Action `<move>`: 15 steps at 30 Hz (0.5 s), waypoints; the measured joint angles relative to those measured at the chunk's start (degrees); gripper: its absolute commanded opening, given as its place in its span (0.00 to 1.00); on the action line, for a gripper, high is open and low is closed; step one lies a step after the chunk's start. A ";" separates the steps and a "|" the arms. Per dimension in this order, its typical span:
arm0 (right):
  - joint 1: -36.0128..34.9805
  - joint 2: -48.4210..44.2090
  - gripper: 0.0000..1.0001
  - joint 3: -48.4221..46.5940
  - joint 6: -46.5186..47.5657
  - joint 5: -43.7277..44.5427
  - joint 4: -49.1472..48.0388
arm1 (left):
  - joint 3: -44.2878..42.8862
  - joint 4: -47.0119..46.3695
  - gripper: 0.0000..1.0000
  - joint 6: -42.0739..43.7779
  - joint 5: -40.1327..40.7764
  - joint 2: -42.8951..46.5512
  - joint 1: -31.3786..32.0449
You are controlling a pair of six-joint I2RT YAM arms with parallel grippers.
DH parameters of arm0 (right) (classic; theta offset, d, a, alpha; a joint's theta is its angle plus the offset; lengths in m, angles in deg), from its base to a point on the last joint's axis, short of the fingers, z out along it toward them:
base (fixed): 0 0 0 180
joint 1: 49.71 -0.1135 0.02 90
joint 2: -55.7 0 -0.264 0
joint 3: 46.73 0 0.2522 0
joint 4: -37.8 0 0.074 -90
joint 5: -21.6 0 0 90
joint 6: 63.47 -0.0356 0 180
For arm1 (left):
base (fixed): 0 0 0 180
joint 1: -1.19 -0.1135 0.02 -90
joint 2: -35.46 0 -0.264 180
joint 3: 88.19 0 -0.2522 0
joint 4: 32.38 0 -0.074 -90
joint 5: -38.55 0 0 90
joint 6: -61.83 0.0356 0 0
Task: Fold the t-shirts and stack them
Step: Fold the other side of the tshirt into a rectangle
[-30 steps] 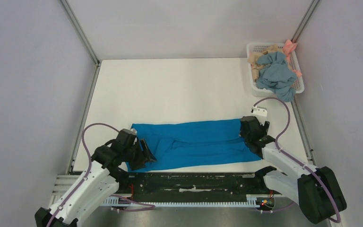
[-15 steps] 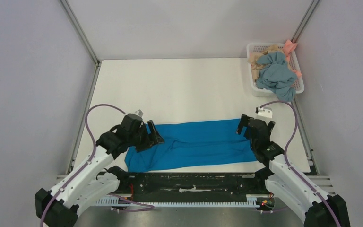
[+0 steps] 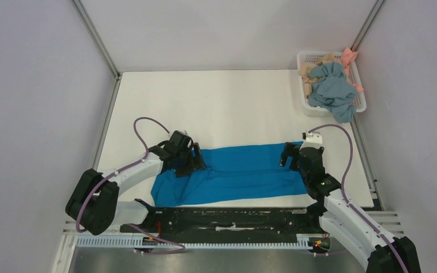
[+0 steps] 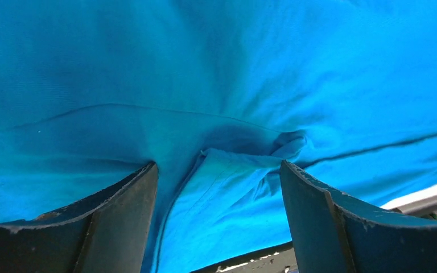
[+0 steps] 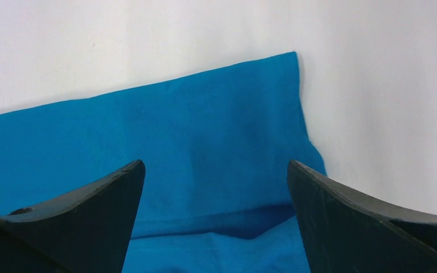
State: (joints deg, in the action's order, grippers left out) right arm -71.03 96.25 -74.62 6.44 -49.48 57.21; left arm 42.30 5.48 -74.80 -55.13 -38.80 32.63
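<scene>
My left gripper (image 3: 195, 161), at the left end of the blue t-shirt (image 3: 244, 173), has its fingers (image 4: 119, 210) spread wide. They press on the cloth, and a small bunched fold lies between them. The t-shirt lies as a long folded strip on the near part of the white table (image 3: 227, 108). Its long axis runs left to right, parallel to the near edge; the left end is rumpled and the far edge is straight. My right gripper (image 3: 289, 157) is over the strip's right end, jaws wide apart, holding nothing; the far right corner shows between its fingers (image 5: 341, 216). At the far right corner of the table a white basket (image 3: 318, 53) holds a grey-blue garment (image 3: 333, 91).
</scene>
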 measured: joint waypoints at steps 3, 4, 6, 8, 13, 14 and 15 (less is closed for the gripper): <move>0.00 0.00 0.98 0.00 0.02 -0.52 -0.42 | 1.38 -3.37 0.84 0.31 -2.78 0.98 1.33; 0.00 0.00 0.98 0.00 0.04 -0.66 -0.50 | 1.77 -3.76 0.85 0.39 -3.34 1.55 2.03; 0.00 0.00 0.98 0.02 0.04 -0.83 -0.63 | 2.73 -3.63 0.85 0.57 -4.44 4.17 4.07; 0.00 0.00 0.98 0.02 0.04 -0.90 -0.79 | 3.15 -2.86 0.85 1.01 -4.63 7.30 5.60; 0.00 0.15 0.98 0.02 0.02 -0.92 -0.90 | 3.17 0.42 0.85 2.12 -4.42 12.76 7.78; 0.00 0.28 0.98 0.02 0.02 -0.92 -0.90 | 3.21 0.85 0.85 2.29 -4.48 13.00 8.24; 0.00 0.42 0.98 0.02 0.02 -0.92 -0.90 | 3.34 0.96 0.85 2.51 -4.66 13.03 8.83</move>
State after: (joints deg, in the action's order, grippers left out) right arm -71.03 96.67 -74.59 6.46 -50.40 56.32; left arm 45.65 6.44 -72.28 -59.79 -25.78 41.46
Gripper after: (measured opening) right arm 0.979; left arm 0.849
